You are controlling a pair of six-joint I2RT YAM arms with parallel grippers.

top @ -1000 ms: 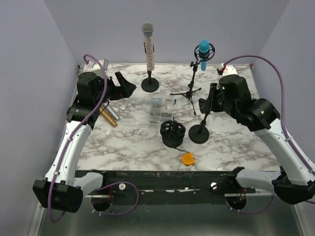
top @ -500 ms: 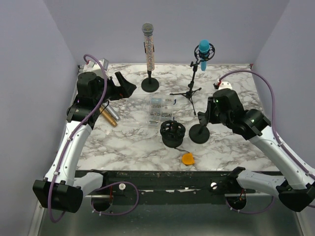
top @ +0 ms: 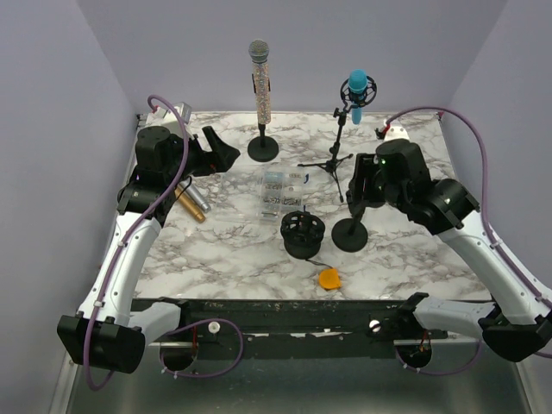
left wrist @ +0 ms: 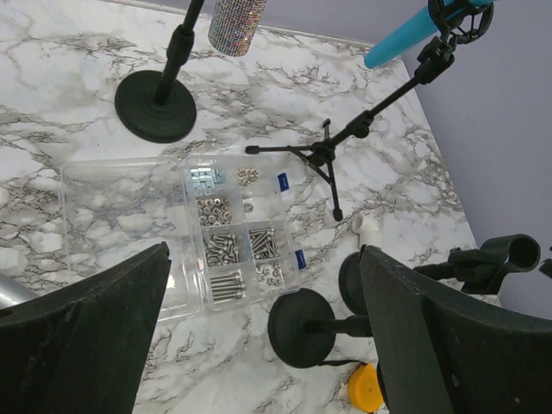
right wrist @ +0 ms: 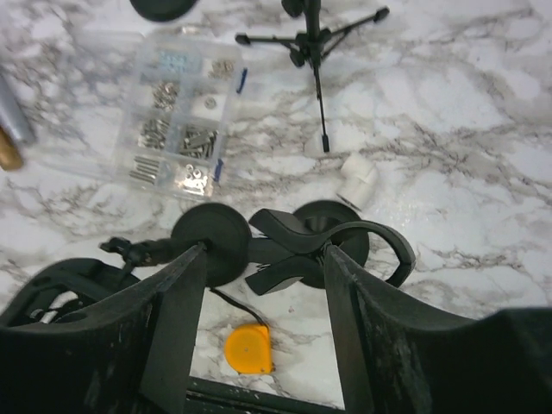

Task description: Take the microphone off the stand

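Observation:
A glittery silver microphone stands upright in a round-base stand at the back. A blue microphone sits in a shock mount on a tripod stand; both show at the top of the left wrist view, glittery and blue. My right gripper is open just in front of the tripod, above an empty clip stand; the clip lies just past my open fingers. My left gripper is open and empty at the back left, left of the glittery microphone's stand.
A clear box of screws lies mid-table. A black cage-topped stand and an orange tape measure are near the front. Gold and silver microphones lie at the left. A small white cylinder lies by the tripod.
My right arm has come down a little, opening its gripper over the empty clip stand. The left arm and both microphones have not moved.

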